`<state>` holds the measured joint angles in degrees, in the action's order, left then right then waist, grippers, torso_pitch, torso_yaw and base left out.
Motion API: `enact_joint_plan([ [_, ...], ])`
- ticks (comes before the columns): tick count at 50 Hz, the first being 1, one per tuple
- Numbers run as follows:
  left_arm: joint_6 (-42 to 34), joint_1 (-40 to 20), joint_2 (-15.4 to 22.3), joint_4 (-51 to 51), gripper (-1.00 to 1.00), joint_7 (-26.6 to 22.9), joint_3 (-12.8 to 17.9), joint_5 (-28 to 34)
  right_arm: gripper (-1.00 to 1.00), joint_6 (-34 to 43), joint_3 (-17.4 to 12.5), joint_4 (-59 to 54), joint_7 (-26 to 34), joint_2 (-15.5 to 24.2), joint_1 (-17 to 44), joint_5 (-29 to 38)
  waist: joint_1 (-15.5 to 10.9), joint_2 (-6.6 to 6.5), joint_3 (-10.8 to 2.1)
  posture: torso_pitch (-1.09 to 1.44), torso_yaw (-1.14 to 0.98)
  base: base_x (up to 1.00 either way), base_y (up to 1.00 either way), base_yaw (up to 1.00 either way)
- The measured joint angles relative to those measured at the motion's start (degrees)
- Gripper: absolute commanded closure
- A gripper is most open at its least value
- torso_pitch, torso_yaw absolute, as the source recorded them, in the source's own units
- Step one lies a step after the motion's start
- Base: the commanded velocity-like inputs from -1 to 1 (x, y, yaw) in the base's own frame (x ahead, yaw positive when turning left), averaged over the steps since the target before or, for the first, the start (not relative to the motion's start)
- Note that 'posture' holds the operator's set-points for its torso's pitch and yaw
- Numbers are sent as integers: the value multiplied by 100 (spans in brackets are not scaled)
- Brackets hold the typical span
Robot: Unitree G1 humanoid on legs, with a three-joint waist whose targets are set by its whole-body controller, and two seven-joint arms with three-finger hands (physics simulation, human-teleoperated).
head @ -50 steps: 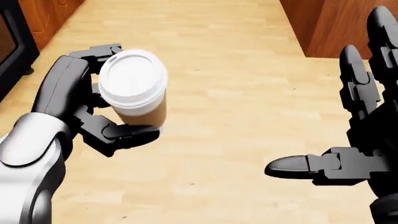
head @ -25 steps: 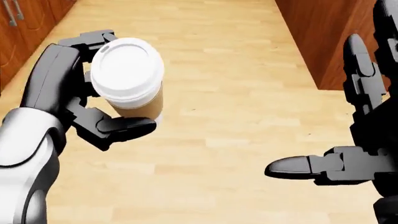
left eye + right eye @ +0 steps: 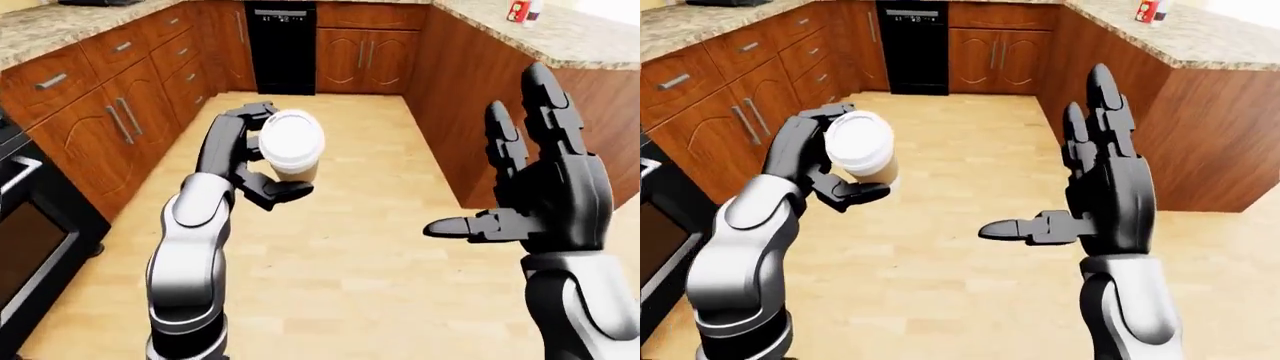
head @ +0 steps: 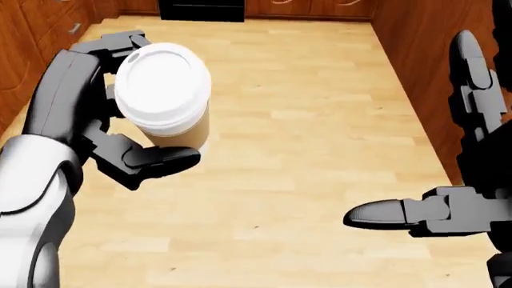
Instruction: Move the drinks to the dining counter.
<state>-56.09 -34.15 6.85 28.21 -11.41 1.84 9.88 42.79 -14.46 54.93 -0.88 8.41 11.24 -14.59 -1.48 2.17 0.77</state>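
One coffee cup (image 4: 164, 96) clasped in left hand (image 4: 100, 120), right hand (image 3: 1100, 195) splayed

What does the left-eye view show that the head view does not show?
Only the left-eye view shows the granite counter at upper right, with small containers on it, and the drawers at left. Only the head view shows the cup's lid from above, close. Both show the left hand shut on the coffee cup, the open right hand and the wooden floor.

Its left hand (image 3: 245, 154) is raised at chest height, fingers curled tight around what it carries. The right hand (image 3: 1102, 196) is upright, fingers spread, thumb pointing left.
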Motion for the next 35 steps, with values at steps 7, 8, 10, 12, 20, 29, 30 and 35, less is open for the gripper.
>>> enact_joint_plan([
  [7, -322, 167, -37, -198, 100, -77, -82, -33, -100, 155, -39, -141, -46, 21, -62, 54, 238, 152, 92, 0, 0, 100, 0, 0],
  [8, -309, 129, -27, -95, 100, -70, -58, -22, -100, 102, -35, -94, -39, 20, -60, 55, 266, 126, 52, 0, 0, 100, 0, 0],
  [10, -202, 40, -19, 91, 100, -54, -29, -6, -100, 28, -46, -31, -29, 24, -44, 53, 312, 94, -36, 0, 0, 100, 0, 0],
  [12, -56, 1, -39, 159, 100, -43, -48, -5, -100, 2, -75, -27, -28, 39, -22, 51, 277, -40, -68, 0, 0, 100, 0, 0],
  [20, -297, 154, -42, -191, 100, -30, -42, 34, -100, 200, -55, -202, -4, 6, -102, -1, -51, -480, 116, 0, 0, 99, 0, 0],
  [29, -261, 44, -40, -89, 100, -2, -62, -94, -100, 211, -135, -313, -81, 0, -176, -99, 541, 267, 329, 0, 0, 23, 0, -88],
  [30, -365, 82, -15, -164, 100, -35, -95, -134, -100, 267, -117, -357, -101, -14, -177, -79, 599, 241, 242, 0, 0, 18, 0, -100],
  [35, -446, -80, 98, 124, 100, -22, 102, -141, -100, 143, -48, -6, -70, -4, -95, -107, 523, -139, 92, 0, 0, 18, 0, -100],
])
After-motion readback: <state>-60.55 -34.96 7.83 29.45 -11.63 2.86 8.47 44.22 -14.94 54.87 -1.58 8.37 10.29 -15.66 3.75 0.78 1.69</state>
